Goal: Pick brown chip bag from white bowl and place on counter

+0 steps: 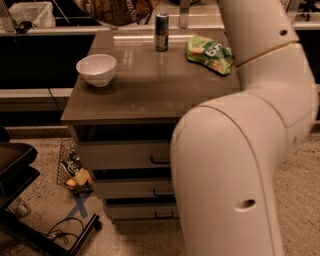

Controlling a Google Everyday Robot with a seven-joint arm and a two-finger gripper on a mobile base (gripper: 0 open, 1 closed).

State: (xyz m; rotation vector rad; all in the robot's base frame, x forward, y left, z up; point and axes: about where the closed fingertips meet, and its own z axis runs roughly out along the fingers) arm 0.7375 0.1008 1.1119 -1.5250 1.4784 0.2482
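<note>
The brown chip bag point(119, 10) hangs in the air at the top edge of the camera view, above the back left of the counter point(150, 92), and its upper part is cut off. My gripper point(148, 8) is out of frame past the top edge, shut on the bag. The white bowl point(96, 69) stands empty on the counter's left side, below and left of the bag. My white arm point(250, 150) fills the right of the view and rises out of the top.
A dark drink can point(161, 31) stands at the counter's back middle. A green chip bag point(210, 52) lies at the back right. Three drawers point(160, 160) face front. A wire basket point(75, 170) and a black chair base point(20, 175) sit on the floor at left.
</note>
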